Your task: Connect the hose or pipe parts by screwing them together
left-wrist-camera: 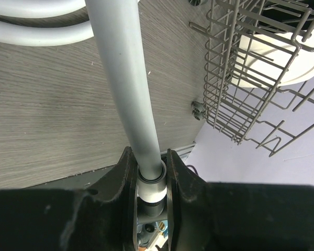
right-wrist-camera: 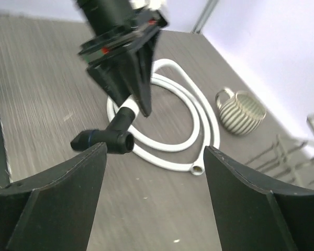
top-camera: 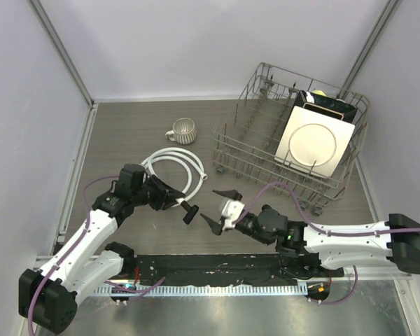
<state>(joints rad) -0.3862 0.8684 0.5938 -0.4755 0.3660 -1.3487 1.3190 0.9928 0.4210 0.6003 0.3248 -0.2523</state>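
The white hose (top-camera: 175, 164) lies coiled on the table behind the grippers. My left gripper (top-camera: 176, 201) is shut on its white end nut (left-wrist-camera: 150, 189), and the hose (left-wrist-camera: 123, 68) runs straight out from between the jaws. The black T-shaped fitting (top-camera: 190, 211) sits on that held end, above the table. In the right wrist view the fitting (right-wrist-camera: 107, 138) hangs just beyond my left fingertip, touching neither finger. My right gripper (top-camera: 219, 208) stands wide open facing the fitting, with nothing between its fingers (right-wrist-camera: 235, 198). The hose's free end nut (right-wrist-camera: 198, 168) rests on the table.
A grey ribbed mug (top-camera: 183, 130) stands behind the coil. A wire dish rack (top-camera: 227, 143) holding a square white plate (top-camera: 313, 143) fills the back right. Grey walls close in the table on the left, back and right.
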